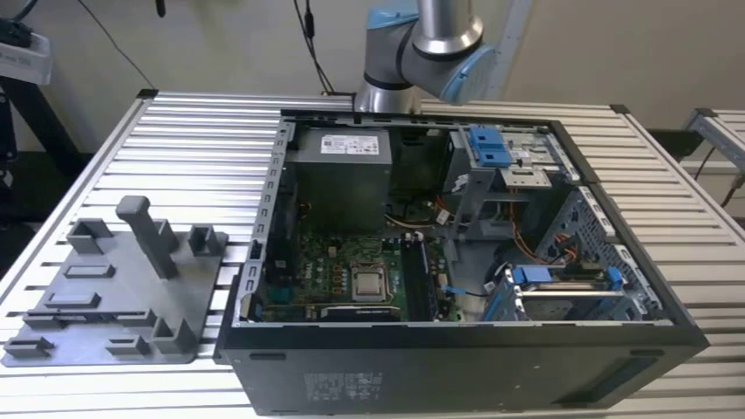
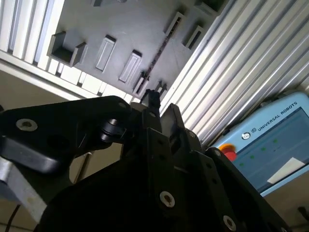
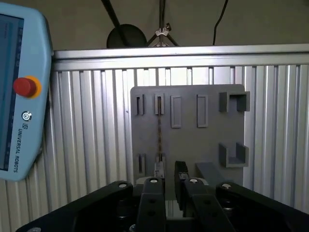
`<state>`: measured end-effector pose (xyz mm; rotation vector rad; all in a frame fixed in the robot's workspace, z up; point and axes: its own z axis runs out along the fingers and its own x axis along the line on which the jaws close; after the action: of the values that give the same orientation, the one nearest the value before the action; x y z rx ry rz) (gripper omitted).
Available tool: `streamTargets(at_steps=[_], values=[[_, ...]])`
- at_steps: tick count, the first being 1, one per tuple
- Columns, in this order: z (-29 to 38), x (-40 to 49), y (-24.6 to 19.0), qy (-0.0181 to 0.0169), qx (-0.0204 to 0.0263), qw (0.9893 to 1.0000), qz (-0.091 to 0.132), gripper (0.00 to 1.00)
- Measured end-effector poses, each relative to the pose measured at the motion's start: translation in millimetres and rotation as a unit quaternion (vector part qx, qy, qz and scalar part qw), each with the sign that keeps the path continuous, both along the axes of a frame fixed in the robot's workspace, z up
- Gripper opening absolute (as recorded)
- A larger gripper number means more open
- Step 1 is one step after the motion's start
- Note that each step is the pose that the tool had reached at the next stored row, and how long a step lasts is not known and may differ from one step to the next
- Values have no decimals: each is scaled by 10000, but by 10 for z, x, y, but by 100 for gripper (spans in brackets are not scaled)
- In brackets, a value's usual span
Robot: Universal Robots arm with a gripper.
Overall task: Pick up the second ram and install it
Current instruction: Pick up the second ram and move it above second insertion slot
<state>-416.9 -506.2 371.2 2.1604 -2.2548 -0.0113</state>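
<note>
Ram stick point(image 3: 159, 130) point(image 2: 157, 54) standing on its edge in a slot of the grey tray point(image 3: 212, 140). Seen edge-on in both wrist views as a thin dark line with brownish flecks, running across the tray between two rows of small slots. Not gripped, not touched.

Tool point(image 3: 169, 173) released. In the first wrist view, a narrow gap between its two dark fingertips, grey tray showing through the gap, nothing held. Poised above the tray and pointed down at it, with one end of the ram stick just beside the fingertips in that view. Height over the tray not possible to tell.

Tray lying flat on the slatted metal bench point(image 1: 198, 140), at the exterior view's left of the open computer case point(image 1: 466, 367), close beside it. Several upright brackets on the tray, plus one tall post point(image 1: 146, 231).

Inside the case, a green motherboard point(image 1: 338, 262) with a square silver chip point(image 1: 370, 284) near its middle, and a grey box-shaped power supply point(image 1: 338, 175) behind it.

Arm point(image 1: 425, 48) rising behind the case and passing out of the exterior view's upper edge.

Pale blue handheld controller point(image 3: 24, 96) with a red button, beside the bench in both wrist views.
</note>
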Motion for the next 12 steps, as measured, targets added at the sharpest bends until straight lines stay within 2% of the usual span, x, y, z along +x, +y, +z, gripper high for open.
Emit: streamTargets(at_steps=[1,2,3,12], values=[[0,0,0,0,0,10000,0,29],[0,0,0,0,0,10000,0,29],[0,0,0,0,0,10000,0,36],[0,0,1,1,0,10000,0,36]])
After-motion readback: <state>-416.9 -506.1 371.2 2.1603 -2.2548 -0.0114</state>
